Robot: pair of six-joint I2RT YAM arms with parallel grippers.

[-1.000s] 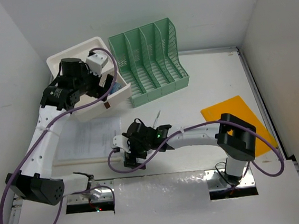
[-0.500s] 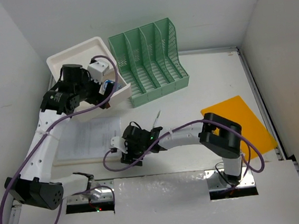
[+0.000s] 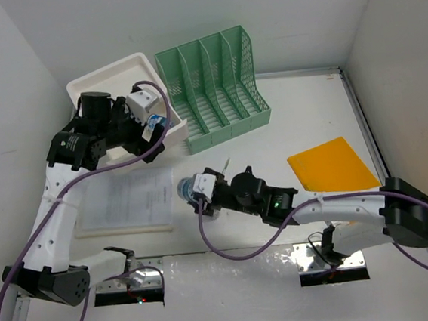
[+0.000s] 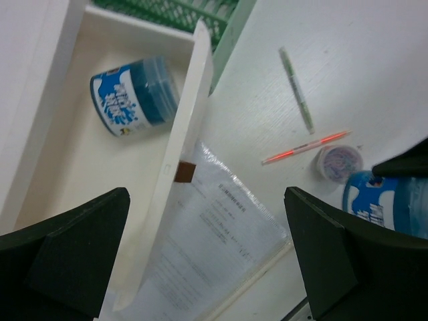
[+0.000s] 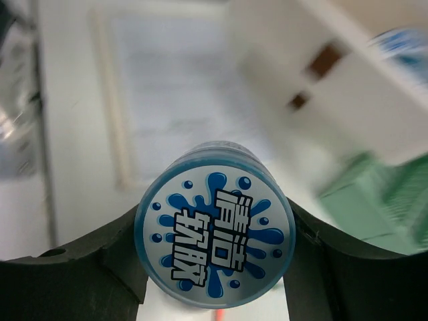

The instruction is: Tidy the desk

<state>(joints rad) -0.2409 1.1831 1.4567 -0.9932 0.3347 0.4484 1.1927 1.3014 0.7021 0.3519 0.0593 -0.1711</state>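
The desk (image 3: 300,114) is a white tabletop. My right gripper (image 3: 194,191) is shut on a blue round tub (image 3: 187,186) and holds it sideways over the desk, right of a paper sheet in a clear sleeve (image 3: 127,199). In the right wrist view the tub's printed lid (image 5: 214,222) fills the space between the fingers. My left gripper (image 3: 149,136) is open and empty above the front of an open white drawer (image 4: 184,140). A second blue tub (image 4: 134,95) lies inside that drawer.
A green mesh file rack (image 3: 210,85) stands at the back beside the white drawer box (image 3: 93,85). An orange folder (image 3: 336,165) lies at the right. A green pen (image 4: 296,97), a red pen (image 4: 304,147) and a small round cap (image 4: 339,162) lie mid-desk.
My right gripper has come up off the desk with the blue tub and turned toward the drawer, its elbow swinging right. My left gripper has drawn back a little from the drawer.
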